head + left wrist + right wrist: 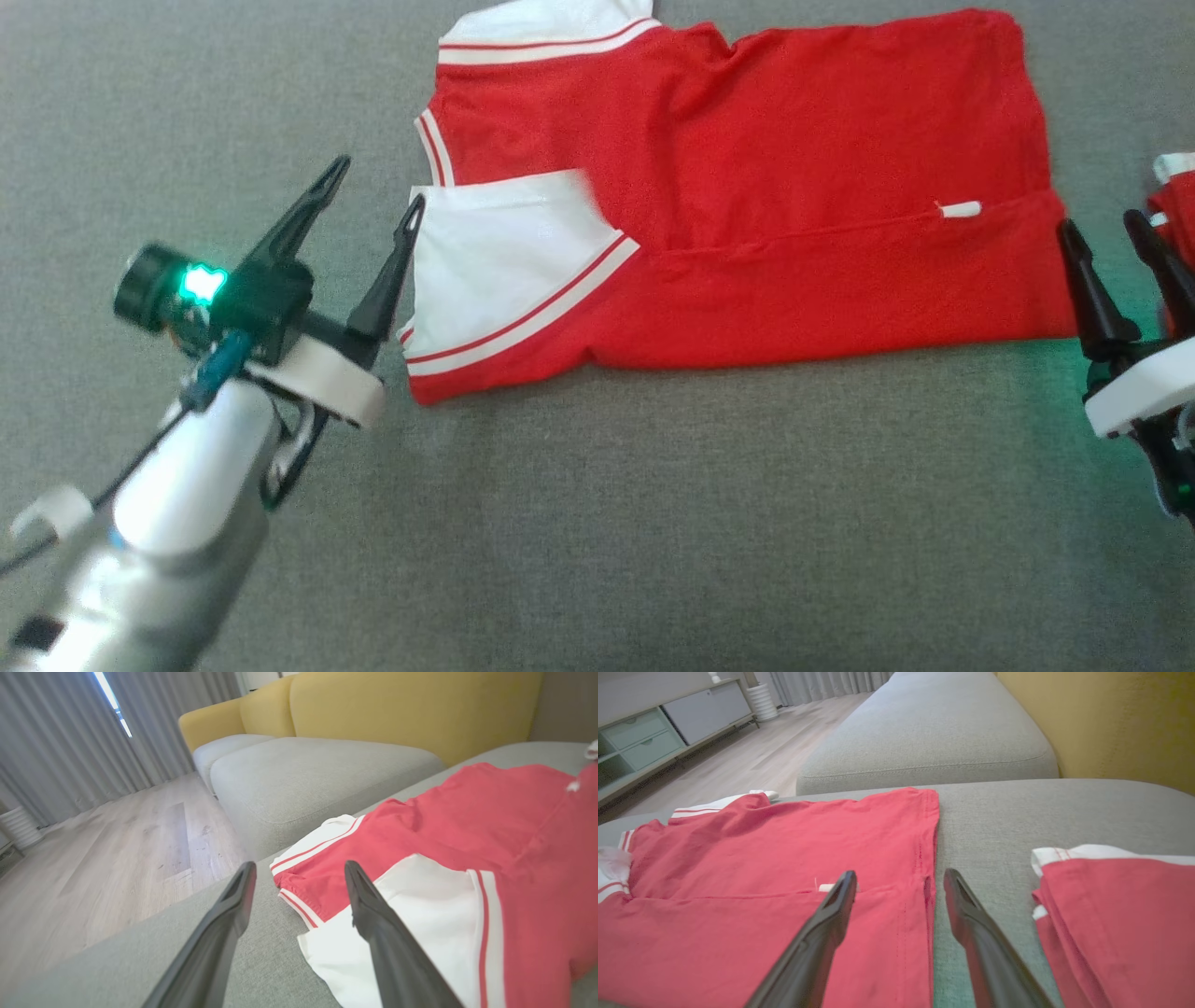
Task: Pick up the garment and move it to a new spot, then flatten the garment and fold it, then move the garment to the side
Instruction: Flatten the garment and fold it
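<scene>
**One fold in, both grippers free at the shirt's ends**

The garment [794, 187], a red shirt with white striped sleeves, lies spread on the grey sofa cushion [653, 513]. Its collar end is toward the robot's left and its hem toward the right. The near long edge is turned up over the body, and the near sleeve [495, 261] rests on top. From this, the move and the flattening look done and a first lengthwise fold is in place. Further folding and the shift to the side are left.

The left gripper [378, 182] sits just beside that sleeve, its fingers spread with nothing between them. Whether the inner finger touches the cloth cannot be told. The right gripper [1100, 221] stands at the hem end, also parted and empty. In its wrist view the fingers straddle the hem edge.

A second red garment [1178, 201], already folded, lies near the right gripper, apart from the shirt.

The far sleeve is cut off by the top of the head view, and the second garment by the right edge. A small white tag [960, 209] is too small to read.
</scene>
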